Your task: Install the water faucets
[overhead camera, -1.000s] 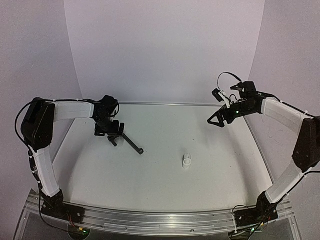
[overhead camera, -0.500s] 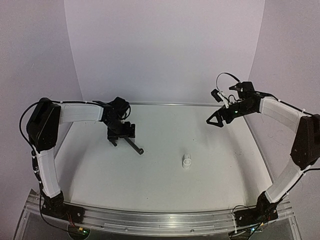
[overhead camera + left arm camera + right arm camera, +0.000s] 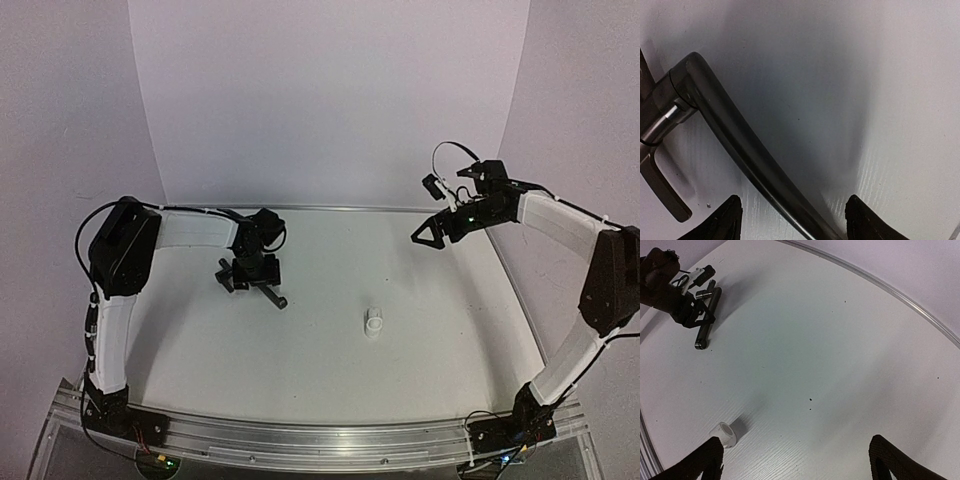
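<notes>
The black L-shaped faucet pipe (image 3: 268, 291) lies on the white table at left of centre. It also fills the left wrist view (image 3: 735, 135), its bend at upper left. My left gripper (image 3: 252, 275) is open just above it, a fingertip (image 3: 720, 222) on either side of the shaft. The pipe also shows small in the right wrist view (image 3: 706, 321). The white stubby fitting (image 3: 373, 322) lies mid-table, and in the right wrist view (image 3: 724, 434). My right gripper (image 3: 428, 235) is open and empty, raised over the far right of the table.
A metal rim (image 3: 400, 209) runs along the table's far edge under the white curved backdrop. An aluminium rail (image 3: 320, 445) with both arm bases lines the near edge.
My left gripper has moved right along the table to sit over the black pipe. The right gripper has not moved. The pipe and the white fitting have not moved.
</notes>
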Controlling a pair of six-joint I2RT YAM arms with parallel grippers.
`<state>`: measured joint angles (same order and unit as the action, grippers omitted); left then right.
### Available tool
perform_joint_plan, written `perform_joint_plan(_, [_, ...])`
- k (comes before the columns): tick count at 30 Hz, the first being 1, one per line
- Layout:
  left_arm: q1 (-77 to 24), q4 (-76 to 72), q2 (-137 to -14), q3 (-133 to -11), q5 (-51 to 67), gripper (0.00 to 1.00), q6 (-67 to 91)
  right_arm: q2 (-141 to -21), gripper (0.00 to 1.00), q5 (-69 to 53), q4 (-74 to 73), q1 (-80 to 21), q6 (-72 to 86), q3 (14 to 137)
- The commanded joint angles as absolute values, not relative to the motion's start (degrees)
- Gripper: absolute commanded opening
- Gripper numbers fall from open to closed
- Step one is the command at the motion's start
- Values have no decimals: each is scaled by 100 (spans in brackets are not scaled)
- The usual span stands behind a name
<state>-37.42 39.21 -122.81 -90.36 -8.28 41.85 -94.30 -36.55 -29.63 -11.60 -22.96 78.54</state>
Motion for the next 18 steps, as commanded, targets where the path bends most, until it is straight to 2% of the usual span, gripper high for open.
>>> perform_joint_plan(1, [-3830,4094,-12488,-9404,-987,66,4408,-9344,98,-3651,-2944,-1154,-2207,8085])
perform_joint_plan(7, [-3905,4159,-12739,-9566,-1039,54,4306,-9343,98,-3647,-2944,-1159,-2182,8129])
perform_joint_plan(12, [-4063,4335,-12883,-9790,-1208,32,3868,-9359,98,-3702,-2944,-1154,-2140,8156])
perform_joint_plan(18, [-4216,4485,-12729,-9750,-1342,13,3480,-9391,98,-3867,-2953,-1158,-2027,8206])
